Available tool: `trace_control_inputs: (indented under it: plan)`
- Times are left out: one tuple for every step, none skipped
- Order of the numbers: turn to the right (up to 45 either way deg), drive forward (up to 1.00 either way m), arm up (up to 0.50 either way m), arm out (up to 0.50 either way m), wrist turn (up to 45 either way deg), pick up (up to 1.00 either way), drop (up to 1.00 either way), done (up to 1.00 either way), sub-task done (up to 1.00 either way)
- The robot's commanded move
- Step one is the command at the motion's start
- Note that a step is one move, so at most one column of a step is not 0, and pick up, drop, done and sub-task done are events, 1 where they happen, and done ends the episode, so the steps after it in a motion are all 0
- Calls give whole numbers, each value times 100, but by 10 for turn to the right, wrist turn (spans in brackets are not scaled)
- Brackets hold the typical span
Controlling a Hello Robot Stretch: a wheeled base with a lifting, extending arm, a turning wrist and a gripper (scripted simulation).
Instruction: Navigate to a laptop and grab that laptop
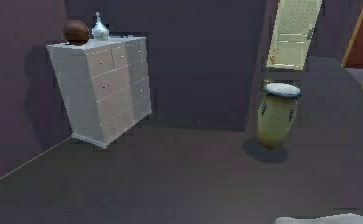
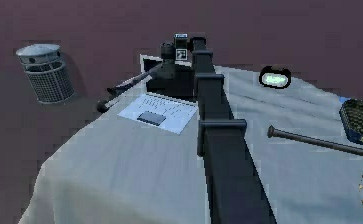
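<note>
A laptop (image 2: 159, 108) lies with its lid up on a pale cover at the arm side view's upper middle, its light keyboard deck facing the near side. The dark arm (image 2: 224, 140) rises from the bottom edge to two white marked squares (image 2: 189, 42). Left of them sits the gripper's dark body, right at the laptop's upright screen. Its thin fingers reach out left and down, and the gripper (image 2: 117, 90) ends near the cover's left edge. The laptop rests on the surface at the gripper, so I cannot tell whether it holds anything.
The pale covered surface (image 2: 119, 170) also carries a long dark rod (image 2: 319, 140), a small device with a green face (image 2: 276, 77) and a dark basket (image 2: 359, 120). A grey wire bin (image 2: 44, 72) stands beyond. Ahead are a white dresser (image 1: 101, 90) and a tan drum-shaped pot (image 1: 279, 115).
</note>
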Motion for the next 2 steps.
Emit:
trace_control_inputs:
  plan:
    - [0, 0, 0, 0, 450, 0, 0, 0, 0]
    - [0, 0, 0, 0, 450, 0, 0, 0, 0]
